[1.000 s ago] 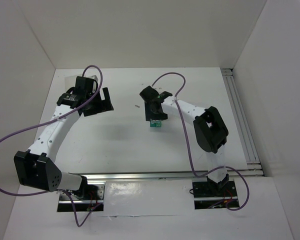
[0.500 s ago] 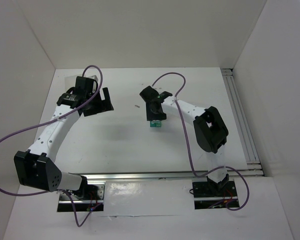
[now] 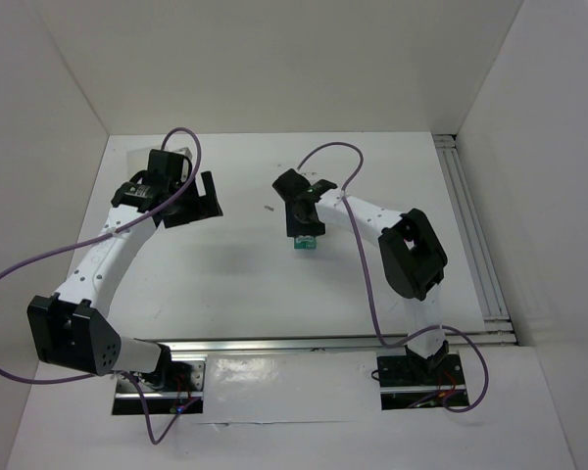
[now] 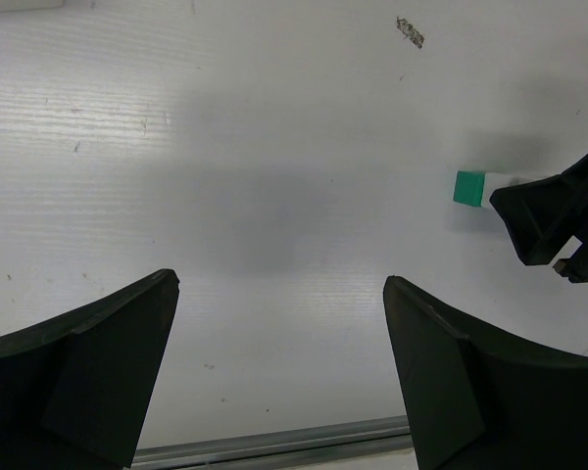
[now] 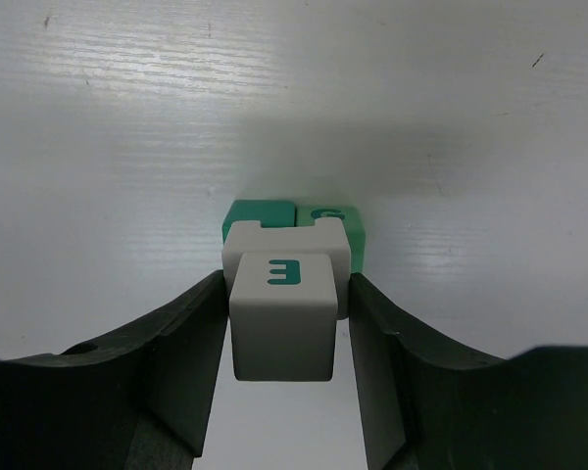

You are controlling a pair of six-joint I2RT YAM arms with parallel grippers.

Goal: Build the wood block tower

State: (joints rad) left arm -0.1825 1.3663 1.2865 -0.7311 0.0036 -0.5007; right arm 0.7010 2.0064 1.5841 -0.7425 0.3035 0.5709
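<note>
Right tool (image 5: 286,294) seemingly snug against both sides of white cube (image 5: 281,338) atop teal-green cube (image 5: 258,213); left tool (image 4: 279,284) wide open over table (image 4: 274,147).

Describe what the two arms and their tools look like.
The left arm and right arm have white links with bulky black joint housings. A thin purple cable loops loosely along each. The left tool and right tool are black, each with two broad, tapering fingers. No markings show.

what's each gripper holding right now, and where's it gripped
The right gripper pinches the white cube by its two opposite side faces, one finger on each. The left gripper is open and holds nothing.
</note>
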